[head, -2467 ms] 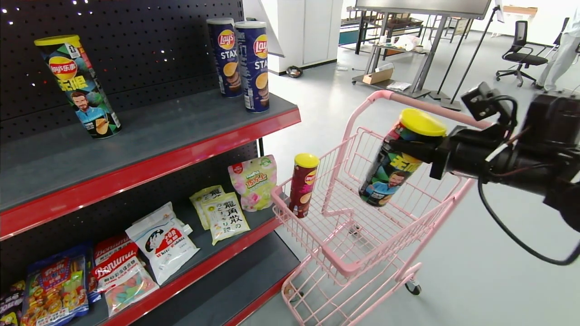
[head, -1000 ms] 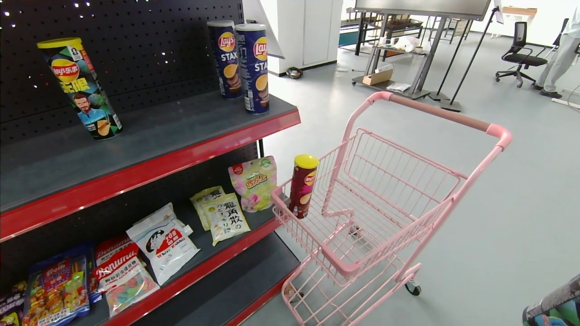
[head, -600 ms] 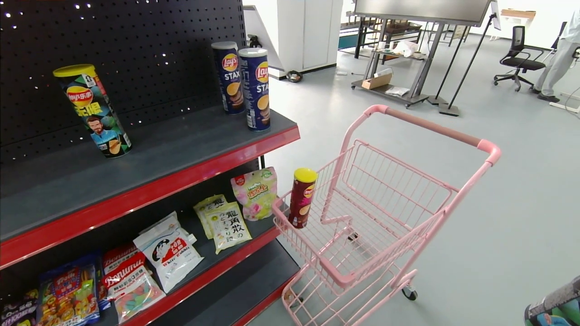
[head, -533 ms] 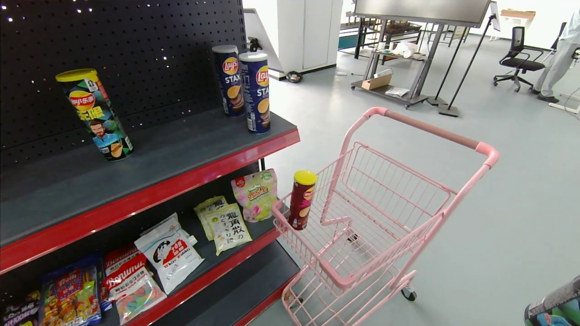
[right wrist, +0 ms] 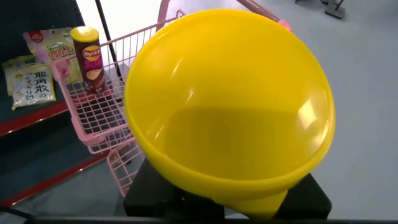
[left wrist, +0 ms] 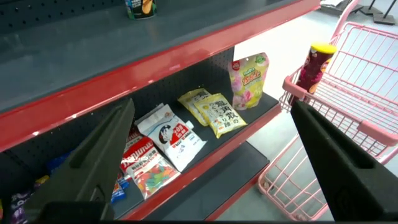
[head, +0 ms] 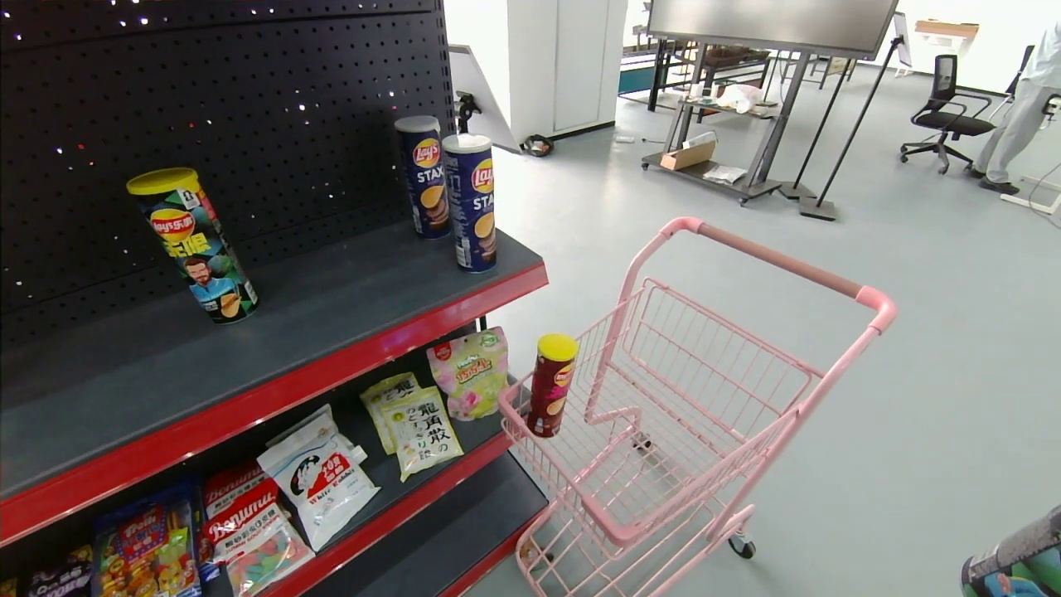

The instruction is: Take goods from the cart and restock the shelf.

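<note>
Right tool (right wrist: 186,202) around yellow-lidded can (right wrist: 230,106)

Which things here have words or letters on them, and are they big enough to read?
Two blue tubes, upper shelf: big white letters, readable.
Yellow-lidded tube, upper shelf: round logo, big yellow characters.
Dark red tube, cart: small logo, blurred.
White bag, lower shelf: red and black words, readable.
Yellow packets: large black characters.
Held tube: print cut off.

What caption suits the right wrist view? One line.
Right end effector holds a yellow-lidded can; pink cart with maroon can beyond.
</note>
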`<state>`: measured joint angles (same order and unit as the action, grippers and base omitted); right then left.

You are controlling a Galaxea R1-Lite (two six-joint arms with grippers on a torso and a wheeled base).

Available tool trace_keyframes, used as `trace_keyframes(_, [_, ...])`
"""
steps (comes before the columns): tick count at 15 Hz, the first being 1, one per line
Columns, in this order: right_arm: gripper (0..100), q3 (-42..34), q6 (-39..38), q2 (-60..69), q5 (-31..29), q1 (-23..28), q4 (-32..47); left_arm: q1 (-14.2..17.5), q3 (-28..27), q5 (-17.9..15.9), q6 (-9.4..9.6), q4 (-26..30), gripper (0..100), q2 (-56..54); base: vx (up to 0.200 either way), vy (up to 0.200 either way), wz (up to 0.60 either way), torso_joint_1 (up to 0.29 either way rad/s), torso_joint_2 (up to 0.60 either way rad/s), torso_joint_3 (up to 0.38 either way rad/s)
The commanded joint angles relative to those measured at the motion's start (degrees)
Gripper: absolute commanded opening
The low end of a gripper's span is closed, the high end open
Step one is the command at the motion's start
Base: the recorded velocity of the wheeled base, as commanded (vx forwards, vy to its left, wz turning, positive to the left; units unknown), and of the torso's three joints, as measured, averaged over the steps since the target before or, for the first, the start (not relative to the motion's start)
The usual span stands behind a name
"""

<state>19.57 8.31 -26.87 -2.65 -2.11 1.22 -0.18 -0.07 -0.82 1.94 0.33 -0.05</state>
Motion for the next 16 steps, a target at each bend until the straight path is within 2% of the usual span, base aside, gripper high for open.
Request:
trace_keyframes(1, [0, -0.05, 0.04, -0.29, 0.01, 0.00, 0.01, 0.01, -0.01, 0.03, 0.00, 0.02, 100, 0.05, 0.000, 0.000, 0.00, 0.149, -0.36, -0.212])
trace_keyframes(10, [0, 0.03, 0.04, -0.38, 0.01, 0.00, -0.08, 0.01, -0.01, 0.03, 0.00, 0.02, 100, 0.05, 0.000, 0.000, 0.00, 0.135, -0.31, -0.168])
trace_keyframes(16, [0, -1.72, 1.35, 2.87, -0.78, 0.00, 0.10, 0.01, -0.01, 0.03, -0.09, 0.02, 100, 0.05, 0.000, 0.000, 0.60, 0.012, -0.01, -0.005])
